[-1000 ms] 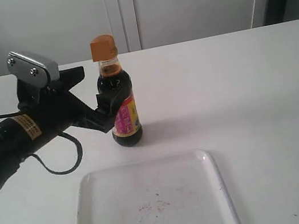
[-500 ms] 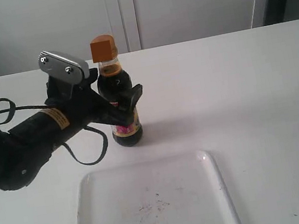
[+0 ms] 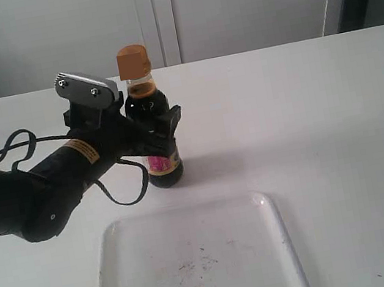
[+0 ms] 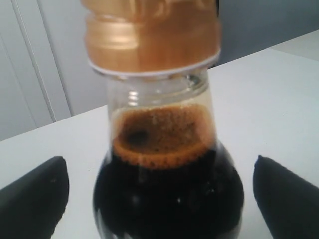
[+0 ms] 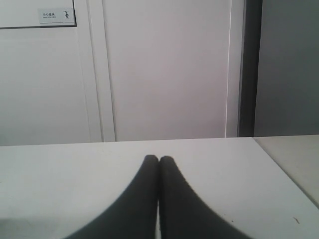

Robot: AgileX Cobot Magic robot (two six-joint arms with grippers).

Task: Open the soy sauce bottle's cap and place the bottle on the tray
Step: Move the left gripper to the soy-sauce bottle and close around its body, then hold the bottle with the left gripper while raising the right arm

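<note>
Exterior view first: nearest the camera, at the bottom centre of the frame, the tray (image 3: 198,261) lies flat on the white desk (image 3: 323,128), dark specks in its middle, nothing on it. Just beyond its far edge, left of centre, the soy sauce bottle (image 3: 154,131) stands upright on the desk, well clear of the tray, amber cap (image 3: 134,61) down on its neck. The left end effector (image 3: 151,128) comes in from the left of the frame, its black fingers spread either side of the bottle's body. Left wrist view confirms it: a fingertip (image 4: 35,194) sits at each lower corner with a clear gap to the dark glass, so it's open around the bottle, not gripping. Right wrist view: the right end effector (image 5: 159,164) has its two tips pressed together, holding nothing, over bare desk.
</note>
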